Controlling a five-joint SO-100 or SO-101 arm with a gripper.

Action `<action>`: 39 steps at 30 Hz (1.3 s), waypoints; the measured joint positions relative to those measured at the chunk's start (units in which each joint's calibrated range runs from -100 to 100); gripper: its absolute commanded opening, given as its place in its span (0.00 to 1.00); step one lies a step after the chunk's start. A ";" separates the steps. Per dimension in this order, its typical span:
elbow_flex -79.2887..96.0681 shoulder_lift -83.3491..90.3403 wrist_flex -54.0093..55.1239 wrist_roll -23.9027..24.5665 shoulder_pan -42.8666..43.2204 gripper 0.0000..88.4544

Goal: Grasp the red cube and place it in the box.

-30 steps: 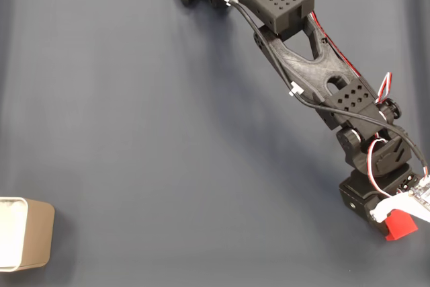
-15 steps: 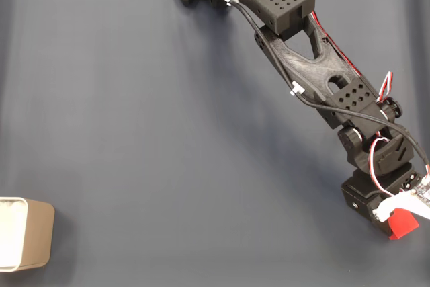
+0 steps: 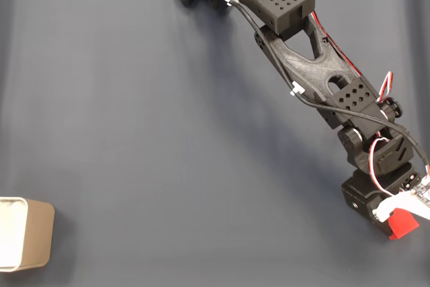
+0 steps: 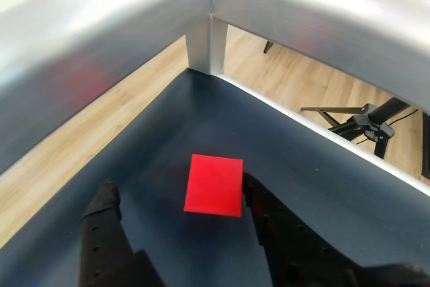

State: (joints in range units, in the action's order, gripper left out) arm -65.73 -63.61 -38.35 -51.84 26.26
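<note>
Pincer point(image 4: 178, 196) spread wide over the dark mat point(image 3: 148, 139), red cube point(image 4: 213, 185) lying flat between its fingers, right finger point(image 4: 259, 208) just beside it, box point(image 3: 23, 240) well apart across the mat.

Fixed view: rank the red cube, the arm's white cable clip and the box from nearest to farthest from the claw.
1. Red cube, at the claw, bottom right.
2. White cable clip, up the arm, right of centre.
3. Box, bottom left edge, farthest.
</note>
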 measured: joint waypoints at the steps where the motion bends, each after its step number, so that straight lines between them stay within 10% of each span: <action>1: 0.00 0.00 0.00 0.05 0.00 0.46; 39: 3.71 0.00 0.00 0.93 0.74 0.37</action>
State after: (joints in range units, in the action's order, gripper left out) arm -62.03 -63.61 -38.35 -50.92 27.00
